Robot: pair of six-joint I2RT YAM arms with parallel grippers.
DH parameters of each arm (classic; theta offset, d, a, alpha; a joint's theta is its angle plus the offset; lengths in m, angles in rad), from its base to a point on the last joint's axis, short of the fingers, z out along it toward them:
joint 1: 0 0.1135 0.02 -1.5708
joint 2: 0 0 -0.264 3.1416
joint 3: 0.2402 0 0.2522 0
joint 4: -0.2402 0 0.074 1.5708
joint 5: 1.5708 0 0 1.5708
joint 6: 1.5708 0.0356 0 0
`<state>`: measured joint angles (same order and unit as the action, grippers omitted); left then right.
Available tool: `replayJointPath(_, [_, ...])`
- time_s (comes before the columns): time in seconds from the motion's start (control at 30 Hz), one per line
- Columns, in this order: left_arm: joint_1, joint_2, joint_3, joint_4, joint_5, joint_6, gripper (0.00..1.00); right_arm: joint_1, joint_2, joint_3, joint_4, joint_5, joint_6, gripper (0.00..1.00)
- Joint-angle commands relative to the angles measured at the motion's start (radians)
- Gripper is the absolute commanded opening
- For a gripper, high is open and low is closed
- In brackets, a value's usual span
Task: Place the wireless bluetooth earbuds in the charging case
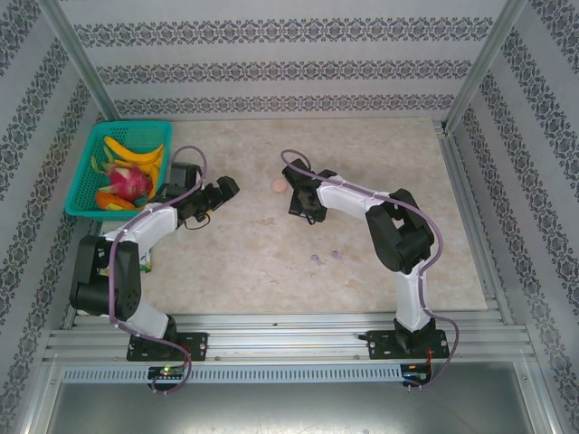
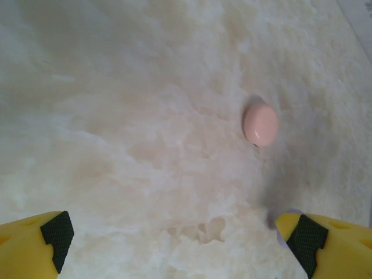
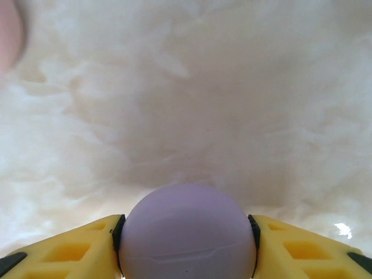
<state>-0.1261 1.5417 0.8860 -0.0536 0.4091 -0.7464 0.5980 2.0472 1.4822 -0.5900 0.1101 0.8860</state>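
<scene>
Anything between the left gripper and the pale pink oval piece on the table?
Nothing visible. The open left gripper hangs over bare marbled tabletop, and the pale pink oval plastic piece lies ahead, off to the right in the left wrist view, with clear surface between.

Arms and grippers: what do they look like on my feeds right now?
The left arm and right arm are white links with black joints on black bases, each trailed by a looping purple cable. The left gripper and right gripper have yellow fingers with black textured pads.
</scene>
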Motion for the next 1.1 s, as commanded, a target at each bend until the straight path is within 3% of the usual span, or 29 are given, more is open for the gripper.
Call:
replayJointPath(0.0, [-0.028,-0.012,-0.105,0.305,0.096,-0.042,1.0,-0.017,-0.048,-0.013,0.075,-0.061,0.107,0.52])
replayJointPath(0.17, [-0.069,0.083,-0.173,0.585,0.225,-0.067,1.0,-0.043,-0.064,-0.006,0.125,-0.12,0.205,0.52])
replayJointPath(0.3, [-0.124,0.163,-0.184,0.765,0.269,-0.088,1.0,-0.061,-0.071,-0.005,0.172,-0.174,0.28,0.52])
replayJointPath(0.53, [-0.183,0.282,-0.169,0.924,0.239,-0.121,0.97,-0.077,-0.073,-0.011,0.238,-0.239,0.408,0.52])
replayJointPath(0.87, [-0.223,0.435,-0.123,1.136,0.191,-0.206,0.8,-0.086,-0.052,-0.031,0.305,-0.29,0.551,0.52])
replayJointPath(1.07, [-0.243,0.487,-0.07,1.162,0.174,-0.227,0.75,-0.084,-0.042,-0.032,0.315,-0.296,0.582,0.52])
